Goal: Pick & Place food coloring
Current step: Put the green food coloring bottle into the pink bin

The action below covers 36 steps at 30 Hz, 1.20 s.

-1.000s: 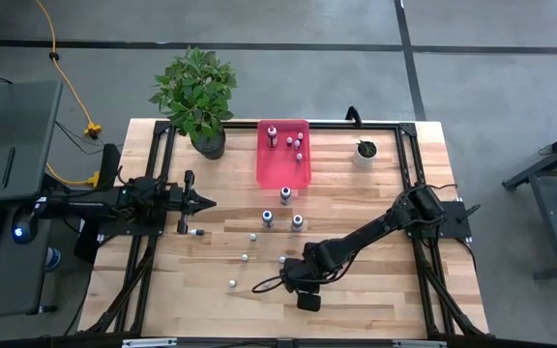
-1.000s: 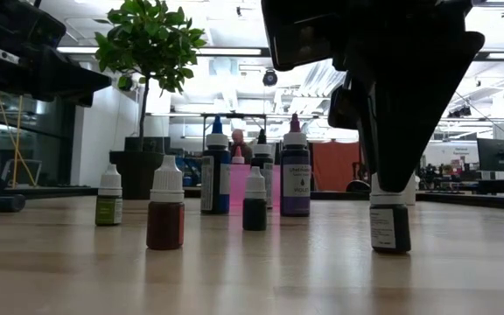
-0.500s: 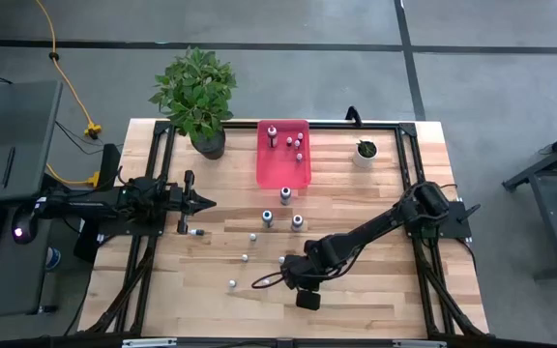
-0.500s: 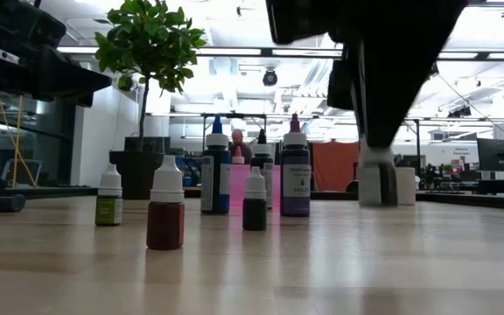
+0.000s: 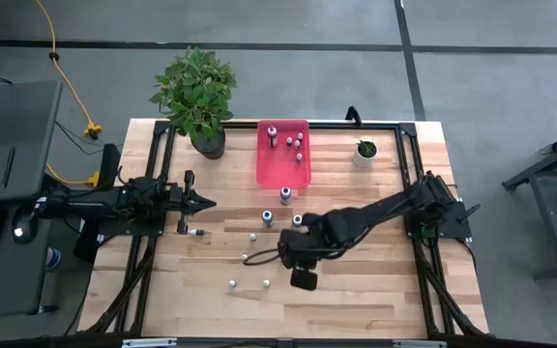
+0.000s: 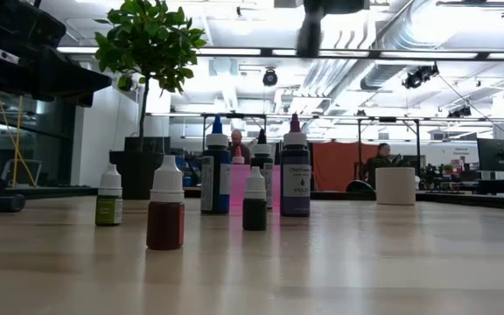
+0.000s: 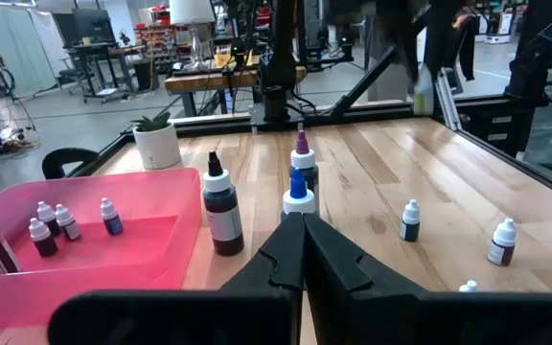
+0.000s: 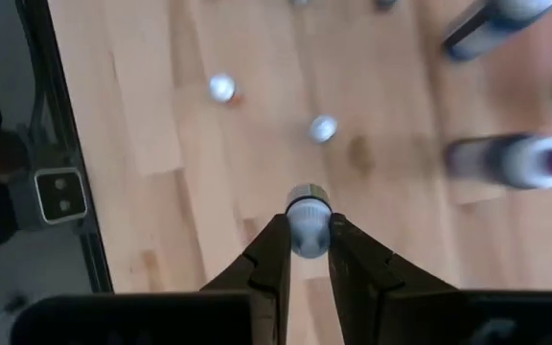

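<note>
— Starting at the left: what's your left claw (image 5: 198,203) doing?

— Waiting. It sits at the left side of the surface (image 5: 375,280), with its fingers pressed together and nothing between them. That keeps it out of the lane between the loose bottles and the tray (image 5: 283,166).

— And the bottles?

— Several small ones (image 5: 232,283) stand scattered just right of it on the near half of the surface, and three taller ones (image 5: 285,195) stand in a cluster just in front of the tray. All but one are upright, caps up, I judge so that they can be gripped from above. A few (image 5: 296,143) already sit in the tray at the far edge, between the plant (image 5: 195,92) and the pot (image 5: 365,151).

— Your right claw?

— My right claw (image 8: 309,247) is raised over the middle of the surface, clamped on one bottle (image 8: 309,217) by its white cap, pointing straight down. Holding it by the cap should keep it from tipping.

— Next?

— My guess: carry it on to the tray, high enough to clear the tall bottles, which stand between.
</note>
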Each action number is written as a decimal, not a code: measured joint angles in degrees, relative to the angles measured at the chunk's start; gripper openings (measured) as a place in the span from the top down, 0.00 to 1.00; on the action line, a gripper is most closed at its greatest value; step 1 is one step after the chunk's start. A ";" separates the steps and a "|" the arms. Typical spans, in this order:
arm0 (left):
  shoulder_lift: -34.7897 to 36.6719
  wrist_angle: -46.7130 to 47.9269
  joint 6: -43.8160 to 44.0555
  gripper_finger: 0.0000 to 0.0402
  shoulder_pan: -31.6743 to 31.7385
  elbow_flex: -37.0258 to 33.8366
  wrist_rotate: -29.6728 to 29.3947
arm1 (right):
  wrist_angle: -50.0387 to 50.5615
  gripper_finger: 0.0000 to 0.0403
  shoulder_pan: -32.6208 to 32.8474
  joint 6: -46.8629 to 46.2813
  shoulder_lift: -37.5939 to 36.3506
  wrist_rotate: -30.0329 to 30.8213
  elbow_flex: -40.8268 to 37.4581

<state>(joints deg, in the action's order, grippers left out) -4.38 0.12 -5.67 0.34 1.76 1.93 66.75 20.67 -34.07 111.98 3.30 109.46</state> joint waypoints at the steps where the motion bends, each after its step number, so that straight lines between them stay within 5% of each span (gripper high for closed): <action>1: 0.00 0.00 0.00 1.00 0.01 0.00 0.00 | 1.64 0.88 -0.48 0.54 -0.01 0.76 1.97; 11: 0.00 0.00 0.00 1.00 0.00 -0.01 -0.01 | 8.43 0.88 -8.76 6.42 -0.04 5.41 15.49; 36: 0.01 0.00 -0.01 1.00 0.00 0.00 0.00 | 9.07 0.88 -37.46 15.20 3.29 10.49 16.38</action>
<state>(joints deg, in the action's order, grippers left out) -4.37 0.12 -5.68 0.34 1.76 1.93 75.81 -16.79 -18.87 115.27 13.78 125.84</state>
